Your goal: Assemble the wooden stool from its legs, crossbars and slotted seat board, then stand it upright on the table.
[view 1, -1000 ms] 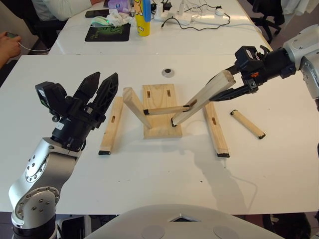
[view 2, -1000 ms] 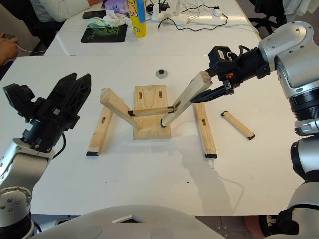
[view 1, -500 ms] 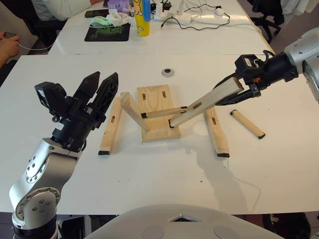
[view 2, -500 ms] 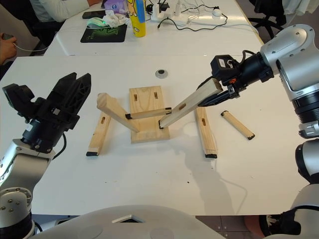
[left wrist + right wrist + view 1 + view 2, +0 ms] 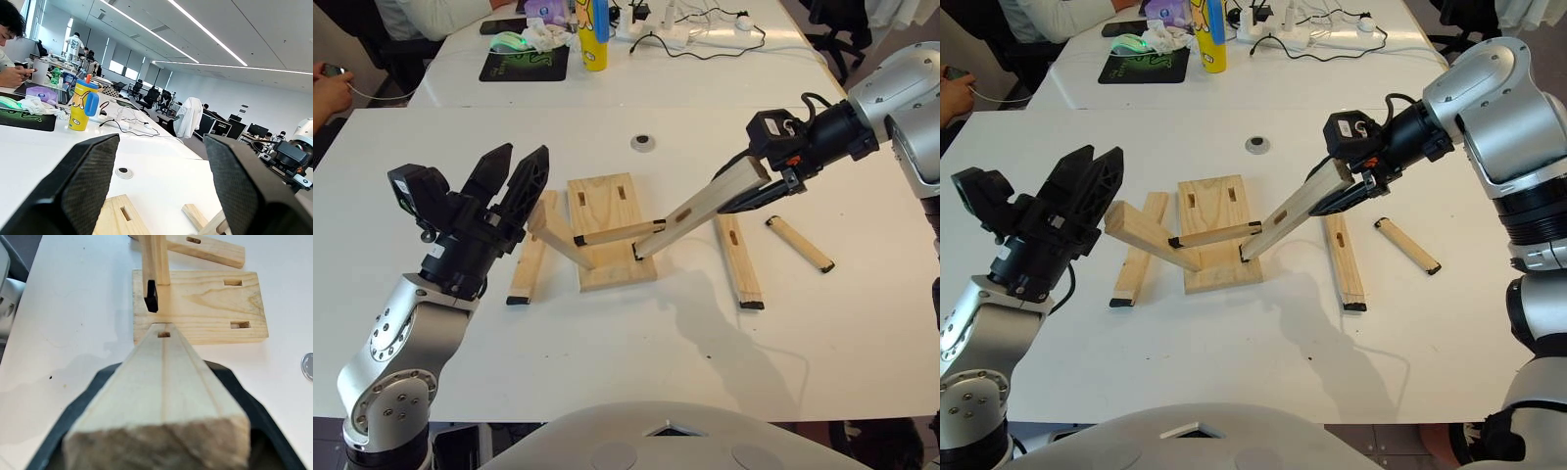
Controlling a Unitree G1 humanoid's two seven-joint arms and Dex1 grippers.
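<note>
Stool leg of pale, square-cut wood (image 5: 700,211) sits clamped by its upper end in your right gripper (image 5: 747,188), whose black fingers press on both sides of it. From there the leg slants down towards your left, and its lower end meets the flat rectangular seat board (image 5: 604,203), which lies slots-up on the white table (image 5: 607,362). A thin wooden crossbar (image 5: 619,233), dark at its ends, sticks out towards this leg, still free of it, from a second wooden leg (image 5: 560,235). That one tilts too, its low end over the board and its high end just beside your left gripper (image 5: 520,157).

Your left gripper hovers above the table with its two black fingers spread wide and nothing between them. Below it a third leg (image 5: 524,269) with a slot lies flat just left of the board. A fourth leg (image 5: 739,259) lies flat to the board's right, beneath the held one. A short round wooden crossbar (image 5: 800,243) rests farther right, apart from it. A small dark round disc (image 5: 644,143) sits beyond the board.
</note>
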